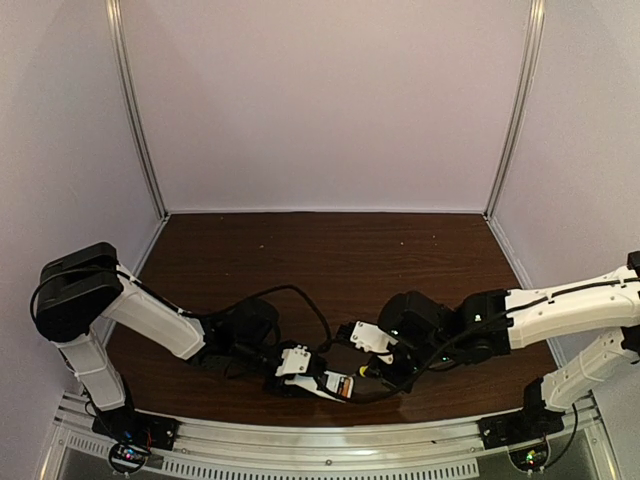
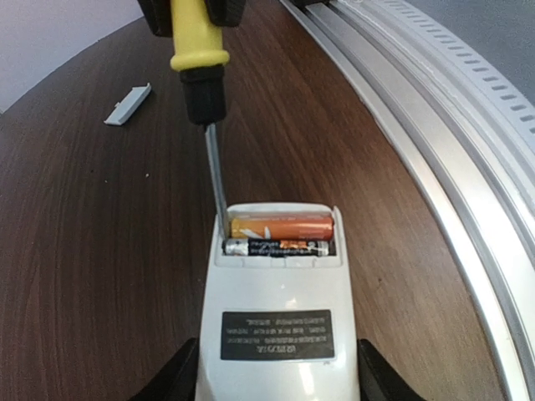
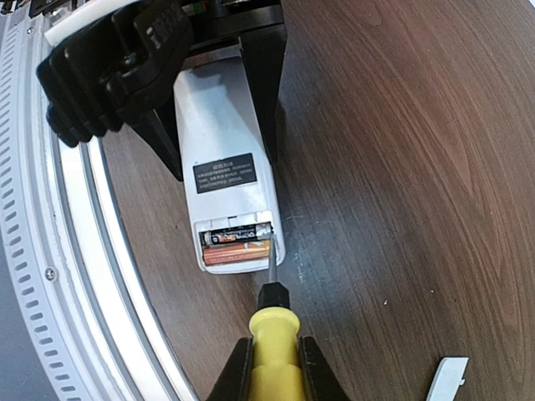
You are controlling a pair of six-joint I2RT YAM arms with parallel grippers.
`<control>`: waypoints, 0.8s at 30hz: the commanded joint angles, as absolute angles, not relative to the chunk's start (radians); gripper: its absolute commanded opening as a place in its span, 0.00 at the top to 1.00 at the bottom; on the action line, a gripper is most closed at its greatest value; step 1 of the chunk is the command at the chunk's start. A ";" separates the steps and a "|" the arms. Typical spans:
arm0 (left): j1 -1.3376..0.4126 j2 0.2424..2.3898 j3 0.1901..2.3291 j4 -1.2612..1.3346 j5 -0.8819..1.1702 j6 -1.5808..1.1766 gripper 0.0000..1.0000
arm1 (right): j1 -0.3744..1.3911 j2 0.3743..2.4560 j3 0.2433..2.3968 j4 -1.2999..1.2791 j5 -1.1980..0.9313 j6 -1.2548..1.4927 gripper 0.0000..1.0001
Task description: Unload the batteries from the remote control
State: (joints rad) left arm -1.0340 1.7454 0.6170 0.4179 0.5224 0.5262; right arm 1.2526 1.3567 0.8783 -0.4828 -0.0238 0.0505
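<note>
The white remote control [image 2: 280,309] lies back side up on the table, its battery bay open. My left gripper [image 2: 280,386] is shut on its near end, one finger on each side. In the bay lie the two batteries, the orange-copper one [image 2: 280,225] and the dark one [image 2: 276,246], side by side. My right gripper [image 3: 272,368] is shut on the yellow-handled screwdriver [image 3: 274,338]. Its tip sits at the bay's corner beside the end of the dark battery [image 3: 238,236]. In the top view the two grippers meet at the remote [image 1: 335,385] near the table's front edge.
A small white plastic chip [image 2: 128,104] lies on the brown table away from the remote; it also shows in the right wrist view [image 3: 447,378]. The metal rail [image 2: 435,125] of the table's front edge runs close beside the remote.
</note>
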 commanded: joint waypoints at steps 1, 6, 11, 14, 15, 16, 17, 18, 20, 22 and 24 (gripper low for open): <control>-1.028 1.750 0.643 0.437 0.559 0.546 1.00 | 1.261 1.382 0.904 -0.510 0.024 0.039 1.00; -1.028 1.751 0.643 0.436 0.563 0.547 1.00 | 1.261 1.394 0.902 -0.486 0.013 0.037 1.00; -1.029 1.754 0.646 0.431 0.568 0.548 1.00 | 1.263 1.400 0.898 -0.456 0.020 0.035 1.00; -1.029 1.758 0.648 0.427 0.568 0.549 1.00 | 1.267 1.388 0.890 -0.436 0.034 0.036 1.00; -1.029 1.759 0.649 0.426 0.567 0.549 1.00 | 1.267 1.383 0.884 -0.430 0.037 0.038 1.00; -1.027 1.761 0.650 0.426 0.568 0.549 1.00 | 1.268 1.378 0.879 -0.424 0.039 0.038 1.00; -1.027 1.763 0.651 0.424 0.569 0.549 1.00 | 1.269 1.373 0.874 -0.420 0.040 0.040 1.00; -1.027 1.764 0.652 0.422 0.572 0.549 1.00 | 1.271 1.369 0.871 -0.417 0.042 0.042 1.00; -1.024 1.766 0.655 0.419 0.580 0.549 1.00 | 1.275 1.366 0.864 -0.412 0.047 0.046 1.00; -1.022 1.766 0.656 0.416 0.589 0.549 1.00 | 1.278 1.369 0.857 -0.405 0.048 0.050 1.00; -1.020 1.766 0.659 0.412 0.594 0.549 1.00 | 1.282 1.379 0.852 -0.403 0.046 0.053 1.00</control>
